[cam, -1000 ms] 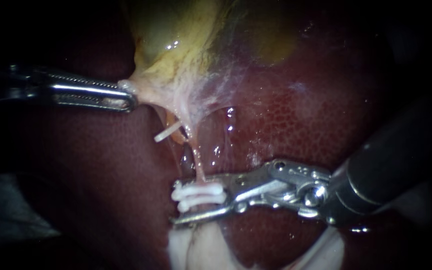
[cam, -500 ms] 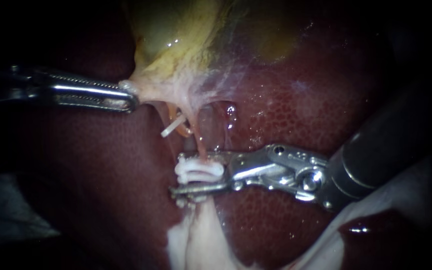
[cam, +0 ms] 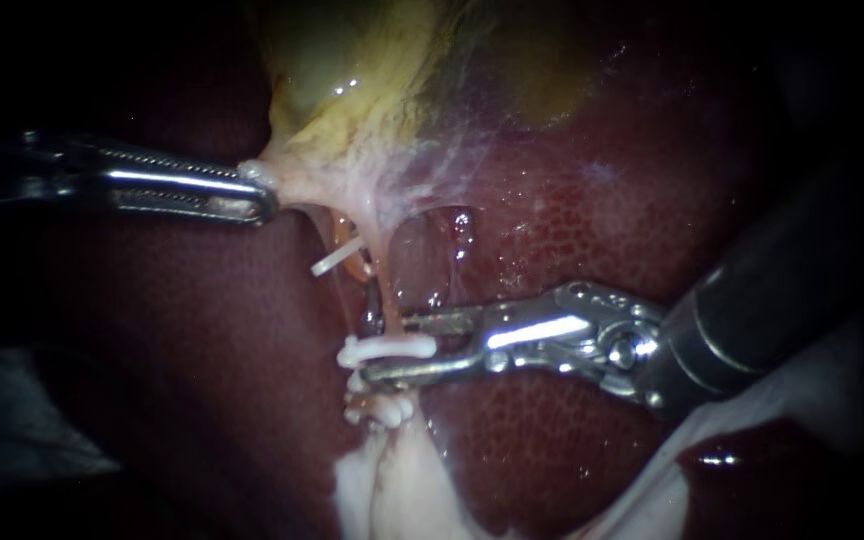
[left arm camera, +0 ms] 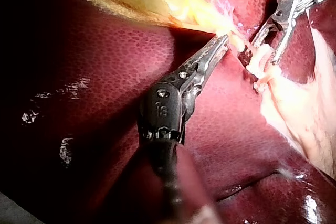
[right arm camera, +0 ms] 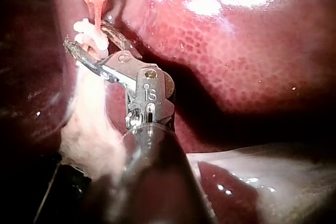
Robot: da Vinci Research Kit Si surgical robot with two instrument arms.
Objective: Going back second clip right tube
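Dark red liver [cam: 202, 380] as the ground on every side, mottled and wet; nearest, a flap of pale white tissue [cam: 392, 495] lying on it, spreading toward the near edge.

Just beyond the flap, a lower clip [cam: 377, 408], white, across the foot of the right tube [cam: 380, 290]; just beyond that, an upper clip [cam: 407, 347], also white, crossing the same tube, its ends sticking out to the left.

Coming in from the right, low over the liver, the right instrument [cam: 384, 348]; claw parted, a clear gap between its two halves, nothing gripped; upper clip and tube lying in that gap, the near half of the claw against the clip, the far half apart from it; same in the right wrist view, claw [right arm camera: 86, 35] spread either side of the clip [right arm camera: 94, 38].

Farther on, the right tube thin and pink, drawn taut up to the gallbladder's [cam: 352, 90] pale neck; just left of it a second, orange strand with a short white piece [cam: 337, 258] slanting out from it.

Left of the neck, the left instrument [cam: 257, 200], level, reaching in from the left; claw closed tight on the pale edge of the gallbladder, seen likewise in the left wrist view [left arm camera: 223, 43].

Farthest, the yellow-green gallbladder body, with thin white webbing spread from it onto the liver at right.
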